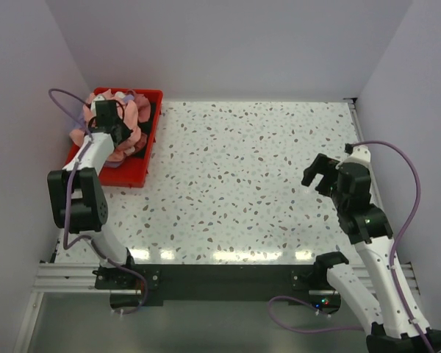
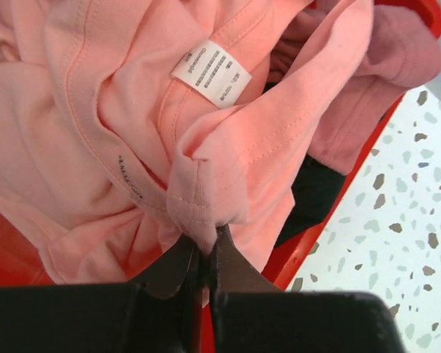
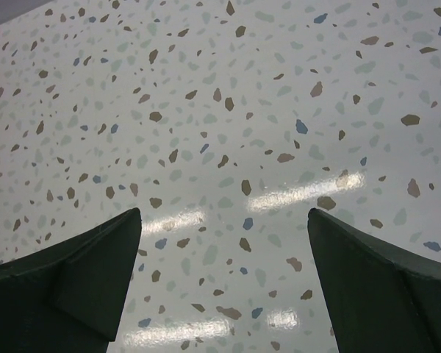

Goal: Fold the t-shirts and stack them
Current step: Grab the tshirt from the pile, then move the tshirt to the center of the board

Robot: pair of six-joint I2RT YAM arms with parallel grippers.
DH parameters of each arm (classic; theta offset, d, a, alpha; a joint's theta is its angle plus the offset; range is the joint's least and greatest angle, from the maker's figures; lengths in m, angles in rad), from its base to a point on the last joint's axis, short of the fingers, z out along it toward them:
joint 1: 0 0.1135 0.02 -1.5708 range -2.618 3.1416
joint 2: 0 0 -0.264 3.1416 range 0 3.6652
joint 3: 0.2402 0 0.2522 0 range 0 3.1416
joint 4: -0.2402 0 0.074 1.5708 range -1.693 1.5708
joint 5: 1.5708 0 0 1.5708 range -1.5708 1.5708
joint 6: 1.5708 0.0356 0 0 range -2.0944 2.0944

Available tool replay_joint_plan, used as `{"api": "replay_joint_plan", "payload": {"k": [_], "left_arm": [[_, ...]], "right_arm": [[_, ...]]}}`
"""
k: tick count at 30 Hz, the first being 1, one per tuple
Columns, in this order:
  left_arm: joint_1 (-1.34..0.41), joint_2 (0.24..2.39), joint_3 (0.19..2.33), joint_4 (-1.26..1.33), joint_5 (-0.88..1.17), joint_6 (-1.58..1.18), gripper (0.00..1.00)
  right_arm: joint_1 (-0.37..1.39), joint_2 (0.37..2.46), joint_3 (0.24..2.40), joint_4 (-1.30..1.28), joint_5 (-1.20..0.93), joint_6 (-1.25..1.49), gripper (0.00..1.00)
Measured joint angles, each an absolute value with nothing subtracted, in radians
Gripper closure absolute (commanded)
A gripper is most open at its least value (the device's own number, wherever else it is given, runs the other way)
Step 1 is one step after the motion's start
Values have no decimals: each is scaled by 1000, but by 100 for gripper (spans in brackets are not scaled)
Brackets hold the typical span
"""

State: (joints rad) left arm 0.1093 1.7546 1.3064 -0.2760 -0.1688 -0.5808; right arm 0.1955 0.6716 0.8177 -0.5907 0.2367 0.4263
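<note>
The job is at its very beginning, as far as I can judge. My left pincer (image 2: 203, 246) is clamped together on a bunched fold of the salmon-pink t-shirt (image 2: 95, 147), just below its neck seam and the white label (image 2: 211, 72). That shirt lies crumpled on top of the heap inside the red bin (image 1: 136, 175), at the far left corner of the bench (image 1: 242, 184). A dusty rose tee (image 2: 397, 59) is wadded up beside it, against the bin's right wall. Something dark lies lower down, and I cannot tell what it is. No shirt is out on the bench, none is spread flat, none is folded, and there is no stack anywhere. My right pincer (image 3: 224, 220) hangs with its fingers wide apart above bare bench on the right side, well apart from the bin and holding nothing. So everything is left to do. This shirt has to be lifted out, laid flat and folded, then each of the others after it, and all of them piled together.
</note>
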Motion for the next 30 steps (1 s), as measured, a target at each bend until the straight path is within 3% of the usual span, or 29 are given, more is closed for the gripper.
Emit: {"api": "replay_joint_plan", "payload": {"k": [9, 14, 21, 30], "left_arm": [[110, 1498, 1301, -241, -125, -582, 100], [111, 1317, 1349, -184, -2, -596, 100], [73, 1250, 1514, -128, 164, -621, 100], [-141, 1226, 1689, 27, 402, -677, 100]], "right_arm": [[196, 658, 815, -587, 210, 425, 1], [196, 647, 813, -582, 188, 424, 1], [196, 616, 794, -553, 180, 423, 1], [196, 594, 783, -530, 172, 423, 1]]}}
